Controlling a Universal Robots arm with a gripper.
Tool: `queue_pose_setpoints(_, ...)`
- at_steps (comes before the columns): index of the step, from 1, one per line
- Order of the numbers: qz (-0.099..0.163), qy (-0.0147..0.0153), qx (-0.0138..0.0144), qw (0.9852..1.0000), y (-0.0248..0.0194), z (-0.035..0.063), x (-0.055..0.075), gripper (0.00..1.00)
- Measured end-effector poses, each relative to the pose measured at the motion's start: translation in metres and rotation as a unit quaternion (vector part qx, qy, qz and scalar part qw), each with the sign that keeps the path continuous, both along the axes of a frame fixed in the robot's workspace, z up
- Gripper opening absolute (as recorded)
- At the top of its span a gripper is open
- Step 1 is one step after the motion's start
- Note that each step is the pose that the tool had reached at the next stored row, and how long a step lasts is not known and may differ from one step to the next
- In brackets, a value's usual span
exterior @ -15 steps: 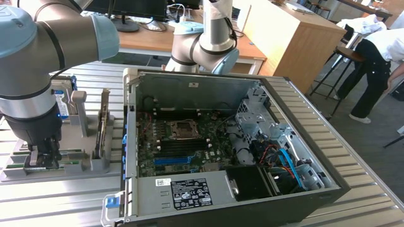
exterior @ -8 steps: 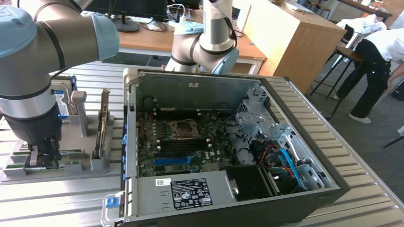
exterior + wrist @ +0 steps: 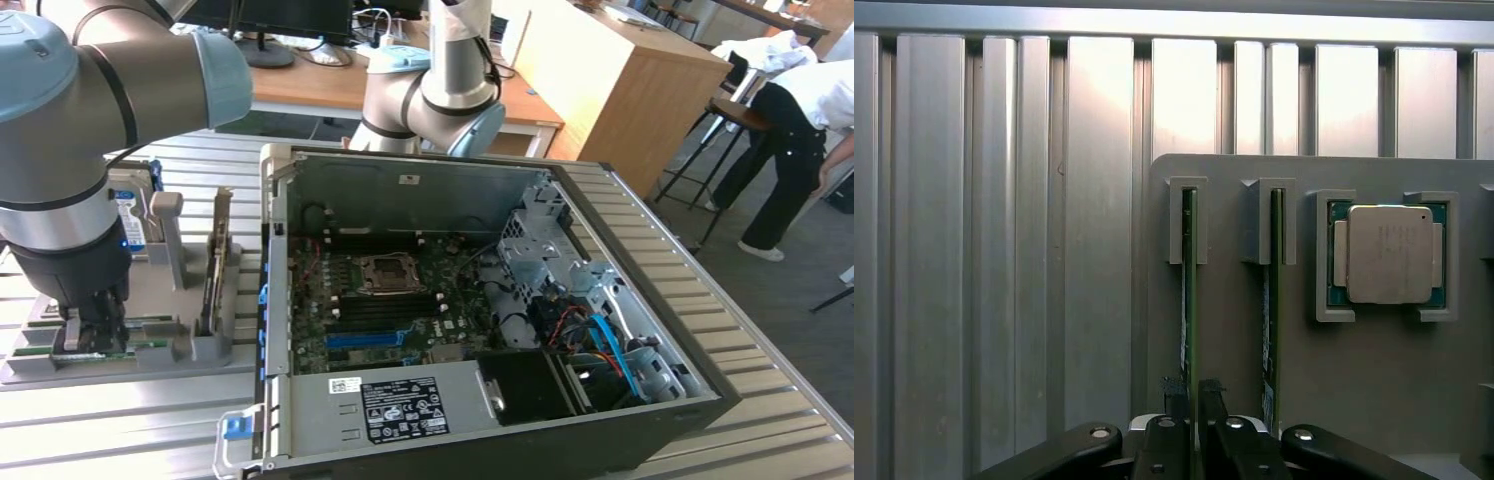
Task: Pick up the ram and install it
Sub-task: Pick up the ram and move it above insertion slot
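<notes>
Nearest the lens: bulky grey-and-pale-blue robot arm [image 3: 60,150], pointing straight down onto the flat grey fixture plate [image 3: 1354,400], taken here as landmark. Under the plate, and under all else, slatted aluminium table [image 3: 774,410]. Just beside the plate, black desktop computer case [image 3: 400,190], laid on its side with the panel off so the green motherboard [image 3: 387,300] faces up, judged to give access from above. On the plate, a silver hard drive with blue trim [image 3: 140,195] stands upright between grey posts. Also on the plate, the ram [image 3: 1189,290], a long thin green circuit-board stick, stands on edge with each end caught in a notched grey post. A second green stick [image 3: 1274,290] stands parallel just beside it in its own posts. Edge-up parking leaves both flat faces bare, presumably so a pinch from above can take them. On the far side of the second stick from the ram, a square silver-capped processor chip [image 3: 1389,255] lies flat in a pocket of corner brackets, which should keep it from sliding. Black gripper [image 3: 1192,395] straddles the ram around its middle, between its posts, lined up with the stick's length; whether it has clamped or stands just clear, cannot tell. Ram sits in the plate, not lifted, well apart from the motherboard: pick-up in hand, install not begun.
</notes>
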State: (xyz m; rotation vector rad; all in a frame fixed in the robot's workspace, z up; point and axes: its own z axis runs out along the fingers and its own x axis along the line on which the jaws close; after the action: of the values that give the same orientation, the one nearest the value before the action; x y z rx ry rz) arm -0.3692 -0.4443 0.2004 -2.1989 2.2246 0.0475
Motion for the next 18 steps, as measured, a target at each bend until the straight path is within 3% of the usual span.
queue_pose_setpoints(4, 0.0, 0.0, 0.0, 1.0, 0.0, 0.0, 0.0, 0.17)
queue_pose_setpoints(5, 0.0, 0.0, 0.0, 1.0, 0.0, 0.0, 0.0, 0.11)
queue_pose_setpoints(18, 0.0, 0.0, 0.0, 1.0, 0.0, 0.0016, 0.0, 0.11)
